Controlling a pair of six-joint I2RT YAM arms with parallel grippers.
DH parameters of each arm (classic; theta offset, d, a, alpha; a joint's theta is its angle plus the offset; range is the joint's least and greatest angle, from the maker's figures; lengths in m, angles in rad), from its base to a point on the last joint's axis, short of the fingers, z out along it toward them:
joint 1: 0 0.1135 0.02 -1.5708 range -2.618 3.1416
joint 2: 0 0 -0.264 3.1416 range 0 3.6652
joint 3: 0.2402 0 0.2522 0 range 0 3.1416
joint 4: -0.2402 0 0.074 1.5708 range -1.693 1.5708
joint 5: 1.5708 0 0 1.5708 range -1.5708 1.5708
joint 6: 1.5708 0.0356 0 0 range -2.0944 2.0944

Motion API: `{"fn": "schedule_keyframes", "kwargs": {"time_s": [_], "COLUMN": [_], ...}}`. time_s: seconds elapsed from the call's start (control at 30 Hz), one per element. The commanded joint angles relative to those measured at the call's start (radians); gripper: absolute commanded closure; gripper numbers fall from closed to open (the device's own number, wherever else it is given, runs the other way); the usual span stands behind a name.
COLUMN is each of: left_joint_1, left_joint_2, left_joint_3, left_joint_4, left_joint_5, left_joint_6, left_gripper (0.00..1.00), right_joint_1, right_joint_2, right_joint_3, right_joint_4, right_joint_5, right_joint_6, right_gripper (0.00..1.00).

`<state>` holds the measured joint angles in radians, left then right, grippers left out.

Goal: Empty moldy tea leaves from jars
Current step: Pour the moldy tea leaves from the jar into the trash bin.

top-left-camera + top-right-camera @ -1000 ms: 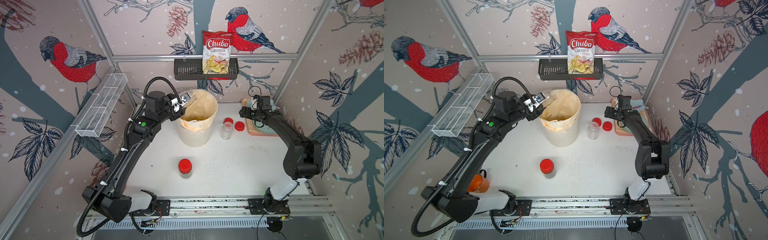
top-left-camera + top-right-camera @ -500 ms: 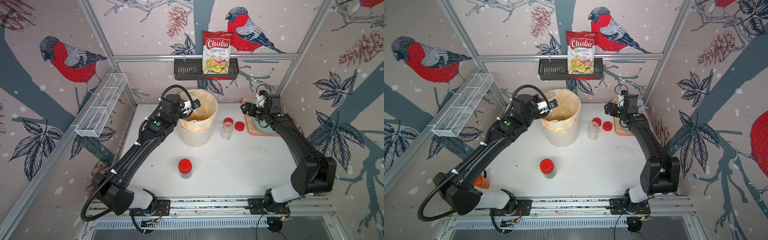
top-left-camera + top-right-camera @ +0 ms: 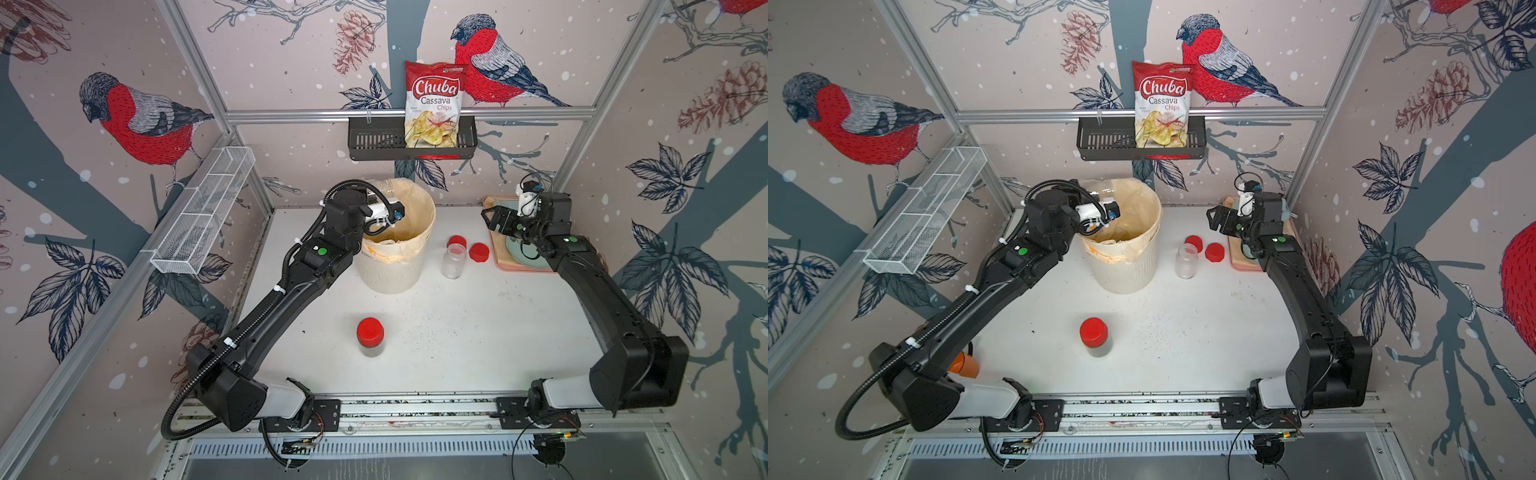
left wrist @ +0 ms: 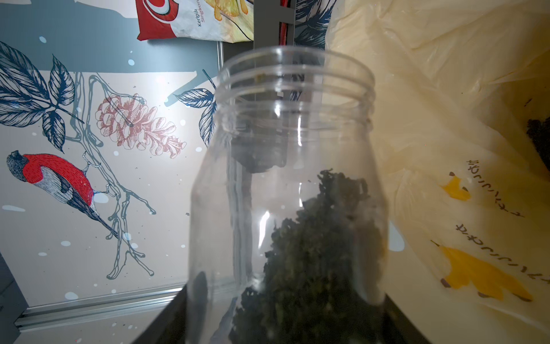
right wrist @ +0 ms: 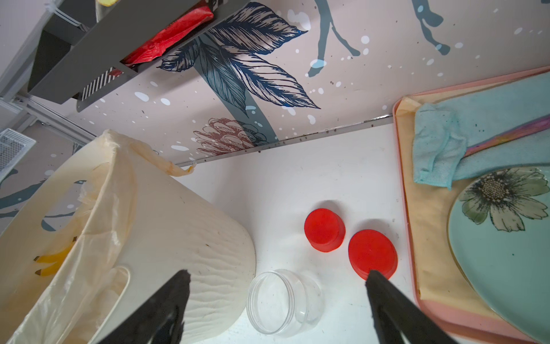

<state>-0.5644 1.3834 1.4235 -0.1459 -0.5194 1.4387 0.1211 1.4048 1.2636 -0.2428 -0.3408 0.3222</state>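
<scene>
Holding a clear jar (image 4: pixel 285 149) with no lid, the left gripper (image 4: pixel 282 300) has its fingers closed tight on the jar's bottom end. The jar is at the back rim of the white bin (image 3: pixel 390 270), on the left arm's side. Dark green tea leaves (image 4: pixel 321 253) sit in a heap inside this jar, against the jar wall next to the bin's yellowish bag (image 4: pixel 446 119). A small dark clump (image 4: pixel 538 140) lies inside the bag.

On the other side of the bin, the right gripper (image 3: pixel 496 220) hangs above the table. Its fingers (image 5: pixel 166 306) are spread wide apart with nothing between them.

An empty jar (image 3: pixel 453 259) stands upright just beside the bin, with no lid on. Two red lids (image 3: pixel 478 252) lie near that jar, on the side away from the bin.

A third jar (image 3: pixel 370 336) stands in front of the bin, well apart from it. Its red lid is on, and dark bits show at its bottom.

Farther from the bin than the lids is a pink tray (image 5: pixel 400 184). It holds a flower plate (image 5: pixel 506 238) and a blue cloth (image 5: pixel 437 143). A chips bag (image 3: pixel 434 104) stands in a black basket (image 3: pixel 374 141) on the wall above the bin.
</scene>
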Motion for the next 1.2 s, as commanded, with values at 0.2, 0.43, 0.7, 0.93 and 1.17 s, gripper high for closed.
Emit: {"fn": "schedule_keyframes", "kwargs": {"time_s": [0.2,0.43,0.7,0.93,1.17], "left_joint_1": [-0.026,-0.038,-0.045,-0.056,-0.062], "left_joint_2": [-0.039,-0.022,0.019,0.042,0.038], "left_joint_3": [-0.037,-0.043,0.019,0.066,0.027], "left_joint_4": [0.077,0.078,0.069,-0.003,-0.003], "left_joint_5": [0.025,-0.004,-0.019,-0.014,-0.019], "left_joint_6": [0.228,0.377,0.45,0.448,0.423], "left_gripper": [0.39,0.41,0.44,0.44,0.44], "right_joint_1": [-0.001,-0.001,-0.001,-0.002,-0.001], "right_joint_2": [-0.039,-0.065,-0.076,-0.09,-0.107], "right_joint_3": [-0.017,-0.039,-0.05,-0.055,-0.073], "right_joint_4": [0.065,0.092,0.105,0.108,0.128], "right_joint_5": [-0.066,-0.103,-0.123,-0.124,-0.139], "right_joint_6": [0.03,0.042,0.048,0.048,0.057], "right_gripper": [0.07,0.07,0.06,0.05,0.03]}}
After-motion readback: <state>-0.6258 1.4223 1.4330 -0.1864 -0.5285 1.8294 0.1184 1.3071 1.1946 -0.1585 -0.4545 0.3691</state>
